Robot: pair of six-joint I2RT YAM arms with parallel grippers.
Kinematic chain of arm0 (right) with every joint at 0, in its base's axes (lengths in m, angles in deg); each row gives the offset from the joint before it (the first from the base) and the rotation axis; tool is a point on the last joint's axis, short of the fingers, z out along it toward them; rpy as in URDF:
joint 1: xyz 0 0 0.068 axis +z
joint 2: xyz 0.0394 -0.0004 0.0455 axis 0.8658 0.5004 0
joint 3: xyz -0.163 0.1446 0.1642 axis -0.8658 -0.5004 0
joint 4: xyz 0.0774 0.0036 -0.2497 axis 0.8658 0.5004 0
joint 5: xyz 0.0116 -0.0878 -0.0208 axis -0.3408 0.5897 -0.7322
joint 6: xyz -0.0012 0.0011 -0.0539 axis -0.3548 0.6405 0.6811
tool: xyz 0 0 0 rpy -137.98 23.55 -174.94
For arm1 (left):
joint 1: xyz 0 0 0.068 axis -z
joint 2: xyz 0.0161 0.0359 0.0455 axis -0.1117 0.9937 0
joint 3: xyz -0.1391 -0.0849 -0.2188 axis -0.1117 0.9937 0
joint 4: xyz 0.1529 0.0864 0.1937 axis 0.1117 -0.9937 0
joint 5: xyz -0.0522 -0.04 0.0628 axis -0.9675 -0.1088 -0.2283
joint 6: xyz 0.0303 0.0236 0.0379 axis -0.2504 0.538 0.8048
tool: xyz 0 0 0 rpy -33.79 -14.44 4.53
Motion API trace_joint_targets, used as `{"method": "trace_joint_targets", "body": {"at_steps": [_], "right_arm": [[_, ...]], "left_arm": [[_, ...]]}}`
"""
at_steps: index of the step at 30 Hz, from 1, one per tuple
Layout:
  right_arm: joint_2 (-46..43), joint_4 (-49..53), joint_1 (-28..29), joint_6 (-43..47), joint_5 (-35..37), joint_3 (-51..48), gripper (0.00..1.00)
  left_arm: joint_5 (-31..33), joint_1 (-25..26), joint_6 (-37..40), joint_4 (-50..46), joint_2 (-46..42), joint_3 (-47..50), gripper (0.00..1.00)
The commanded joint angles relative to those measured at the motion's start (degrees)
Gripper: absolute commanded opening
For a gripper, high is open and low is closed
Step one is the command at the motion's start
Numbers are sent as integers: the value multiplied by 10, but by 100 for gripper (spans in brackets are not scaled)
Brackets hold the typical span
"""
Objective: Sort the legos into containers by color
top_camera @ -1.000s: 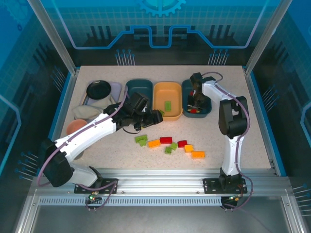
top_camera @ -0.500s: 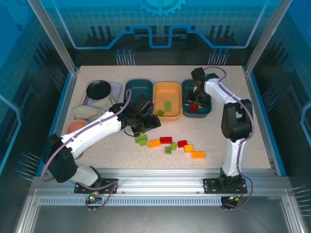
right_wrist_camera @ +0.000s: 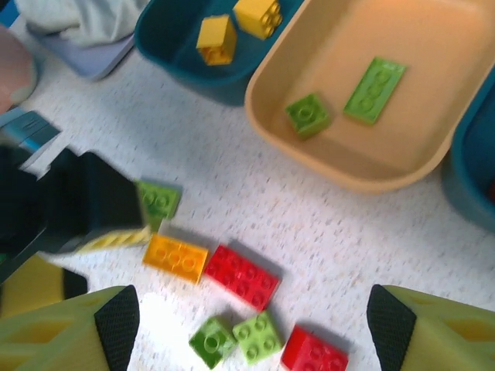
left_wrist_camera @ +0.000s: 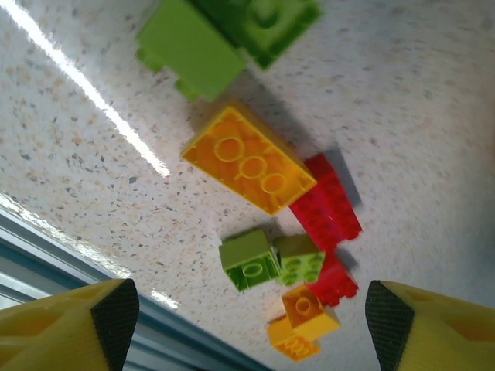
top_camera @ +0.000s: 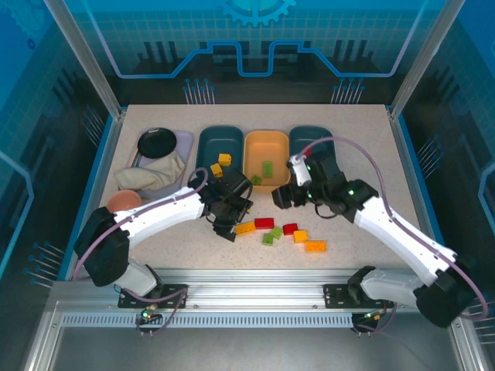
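Note:
Loose legos lie on the table in front of the containers: an orange brick (top_camera: pixel 245 228), a red one (top_camera: pixel 264 222), two small green ones (top_camera: pixel 272 236), another red (top_camera: pixel 290 229) and two more orange (top_camera: pixel 309 243). My left gripper (top_camera: pixel 230 224) hovers open over two green bricks (left_wrist_camera: pixel 224 39), beside the orange brick (left_wrist_camera: pixel 247 170). My right gripper (top_camera: pixel 278 197) is open and empty above the red brick (right_wrist_camera: pixel 241 277). The left teal tray (top_camera: pixel 207 147) holds two yellow bricks (right_wrist_camera: pixel 216 39). The orange-yellow tray (top_camera: pixel 267 143) holds two green bricks (right_wrist_camera: pixel 375 89). My right arm partly hides the right teal tray (top_camera: pixel 309 135).
At the back left stand a black round dish (top_camera: pixel 157 142), a crumpled cloth (top_camera: pixel 151 174) and a pink bowl (top_camera: pixel 122 201). The table's metal front rail (top_camera: pixel 247 274) runs just below the loose bricks.
My right gripper opened over the right teal tray, then swung left and nearer, to the front of the orange-yellow tray. My left gripper dropped nearer, over the green bricks.

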Motion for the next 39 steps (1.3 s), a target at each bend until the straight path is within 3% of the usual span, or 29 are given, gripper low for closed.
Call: {"method": "trace_joint_targets", "body": {"at_steps": [1,9,18,21,32,36,39], "right_arm": [[-66,-31,14,-2,-29,-36,81],[-146,32,17,-29,-40,-78,81],[-150,48,17,-36,-57,-78,80],[-149,46,18,-37,-63,-76,80],[-145,47,18,-39,-69,-77,80],[-146,47,18,-41,-65,-71,80],[-147,45,18,-45,-56,-57,80]], "left_arm": [[24,17,-174,61,32,9,80],[41,19,-235,60,89,3,80],[71,19,-275,119,129,20,76],[78,18,-285,122,138,24,69],[104,15,-286,127,149,31,28],[129,15,-263,99,121,16,23],[161,10,-200,27,78,-28,23]]}}
